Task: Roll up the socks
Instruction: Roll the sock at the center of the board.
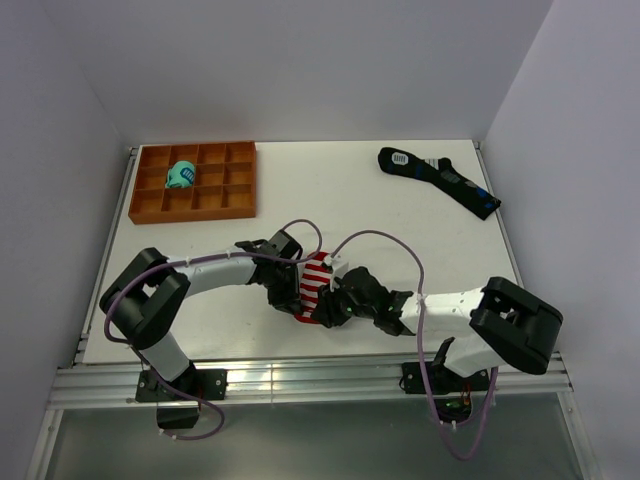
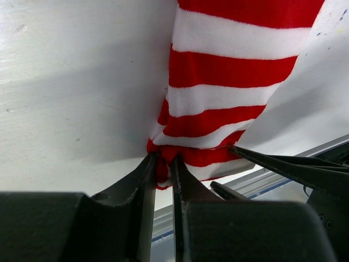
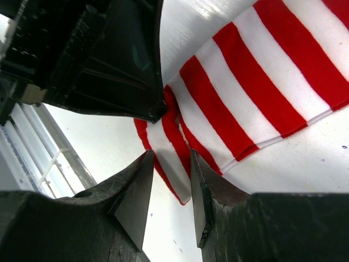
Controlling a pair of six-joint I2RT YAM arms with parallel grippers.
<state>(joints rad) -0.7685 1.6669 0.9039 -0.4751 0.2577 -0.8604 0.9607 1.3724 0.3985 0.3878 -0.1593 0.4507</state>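
The red and white striped socks (image 1: 315, 283) lie flat on the white table near its front edge, between the two arms. My left gripper (image 1: 291, 298) is shut on a bunched red edge of the socks (image 2: 229, 82), the fabric pinched between its fingertips (image 2: 163, 162). My right gripper (image 1: 326, 308) stands open just beside it. Its two fingers straddle the near corner of the socks (image 3: 262, 82), and a gap shows on either side of the fabric at the right gripper (image 3: 169, 164). The left gripper's fingertip (image 3: 155, 112) touches the socks just beyond.
An orange compartment tray (image 1: 150, 205) at the back left holds a teal sock bundle (image 1: 181, 175). A long black sock with blue patches (image 1: 440, 178) lies at the back right. The table's metal front rail (image 1: 300, 375) runs close in front of both grippers.
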